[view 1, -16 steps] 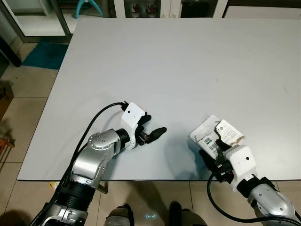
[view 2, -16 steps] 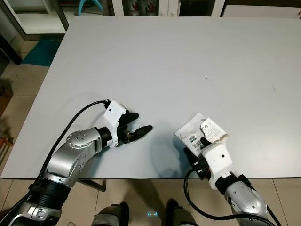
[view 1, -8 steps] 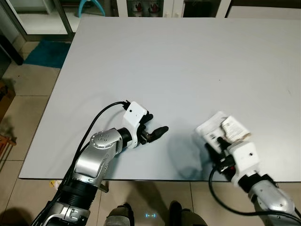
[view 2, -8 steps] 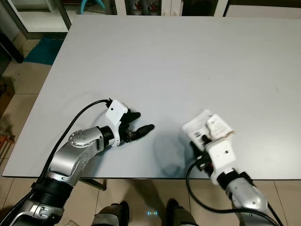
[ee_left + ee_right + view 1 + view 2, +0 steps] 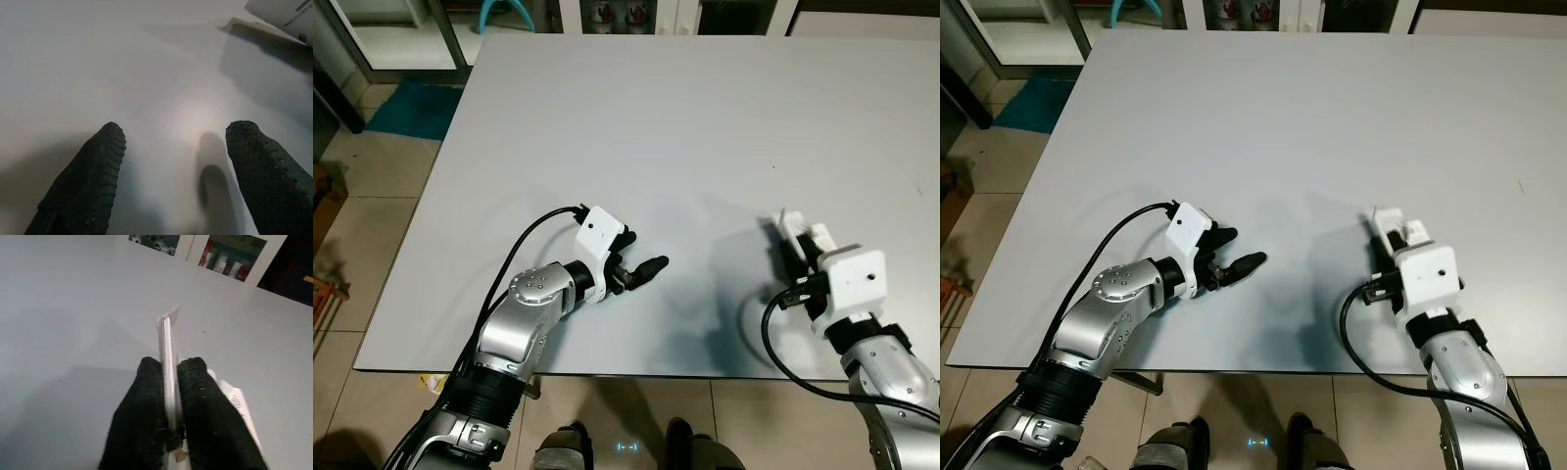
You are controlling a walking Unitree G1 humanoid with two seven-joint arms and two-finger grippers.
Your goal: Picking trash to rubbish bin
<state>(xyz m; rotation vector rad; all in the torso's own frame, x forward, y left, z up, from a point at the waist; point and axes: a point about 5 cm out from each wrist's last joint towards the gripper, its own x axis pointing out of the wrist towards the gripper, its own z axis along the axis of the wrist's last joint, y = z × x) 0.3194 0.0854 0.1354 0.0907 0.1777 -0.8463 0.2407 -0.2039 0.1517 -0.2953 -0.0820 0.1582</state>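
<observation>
Right claw (image 5: pixel 168 404) clenched on flat white paper packet (image 5: pixel 167 340), edge-on above grey bench (image 5: pixel 636 127). Looks light, thin, bendable; pinch near middle. Left claw (image 5: pixel 173 161) released, idle.

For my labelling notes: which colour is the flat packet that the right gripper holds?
White, seen edge-on; the packet shows best in the right wrist view, pinched by the right gripper.

tabletop (image 5: pixel 656 117) – wide, pale grey | floor (image 5: pixel 372 225) – beige tiles, left | teal mat (image 5: pixel 411 110) far left | glass-fronted cabinets (image 5: pixel 1253 14) far
</observation>
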